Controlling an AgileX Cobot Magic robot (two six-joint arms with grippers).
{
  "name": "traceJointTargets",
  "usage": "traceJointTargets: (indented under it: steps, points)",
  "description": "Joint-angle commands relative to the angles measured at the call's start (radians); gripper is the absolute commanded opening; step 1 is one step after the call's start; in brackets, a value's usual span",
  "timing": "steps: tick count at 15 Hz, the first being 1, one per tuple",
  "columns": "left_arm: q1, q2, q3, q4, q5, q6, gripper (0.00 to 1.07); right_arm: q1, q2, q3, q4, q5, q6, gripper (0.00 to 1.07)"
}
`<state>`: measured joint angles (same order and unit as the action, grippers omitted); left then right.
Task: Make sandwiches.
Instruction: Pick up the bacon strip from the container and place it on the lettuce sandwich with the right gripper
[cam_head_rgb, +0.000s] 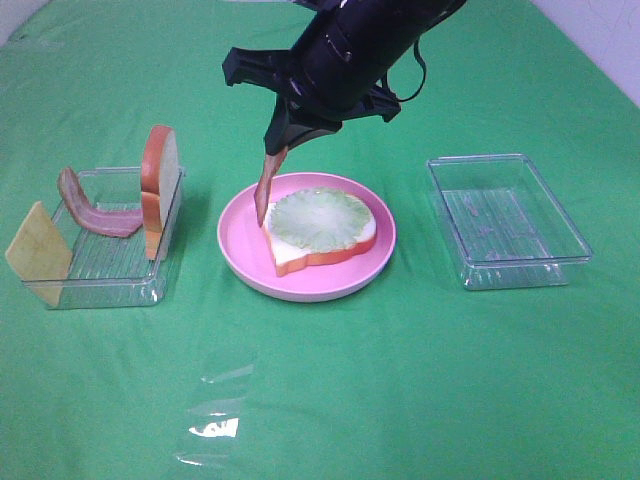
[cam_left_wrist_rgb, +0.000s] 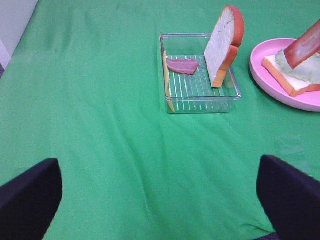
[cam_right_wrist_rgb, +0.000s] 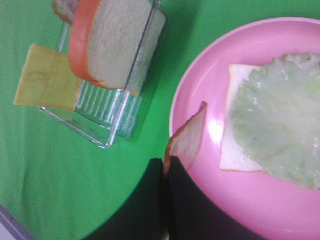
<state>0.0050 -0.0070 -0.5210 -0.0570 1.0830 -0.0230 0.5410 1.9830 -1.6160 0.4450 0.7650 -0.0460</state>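
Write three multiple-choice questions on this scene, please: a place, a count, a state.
1. Where is the lettuce leaf? A) on the cloth B) on the bread slice on the pink plate C) under cheese
2. How many trays are there? A) one B) two C) three
3. What does the right tool hold? A) a bacon strip B) cheese C) nothing
Answers: B, the leaf covers that slice; B, a left tray and a right tray flank the plate; A, the strip hangs from its shut tips.
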Motion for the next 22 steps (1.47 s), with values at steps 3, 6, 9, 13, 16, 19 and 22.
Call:
traceJointTargets:
  steps: [3,6,9,13,16,19,22]
  points:
    - [0.002,-0.004,0.004,-0.001,-0.005,0.000,0.98,0.002,0.093,-0.087,0.072,0.000,-0.062,0.00]
    - [0.002,-0.004,0.004,-0.001,-0.005,0.000,0.98,0.001,0.133,-0.088,0.018,-0.017,-0.079,0.00]
    - [0.002,-0.004,0.004,-0.001,-0.005,0.000,0.98,0.001,0.135,-0.088,-0.171,-0.031,0.000,0.00]
    - [0.002,-0.004,0.004,-0.001,-0.005,0.000,0.98,0.001,0.159,-0.088,-0.395,0.001,0.104,0.00]
    - [0.002,-0.004,0.004,-0.001,-0.005,0.000,0.98,0.001,0.175,-0.088,-0.401,0.014,0.109,0.00]
    - [0.002,-0.004,0.004,-0.001,-0.005,0.000,0.98,0.001,0.183,-0.088,-0.401,0.010,0.109,0.05]
    - [0.002,-0.004,0.004,-0.001,-0.005,0.000,0.98,0.001,0.183,-0.088,-0.404,0.006,0.108,0.71]
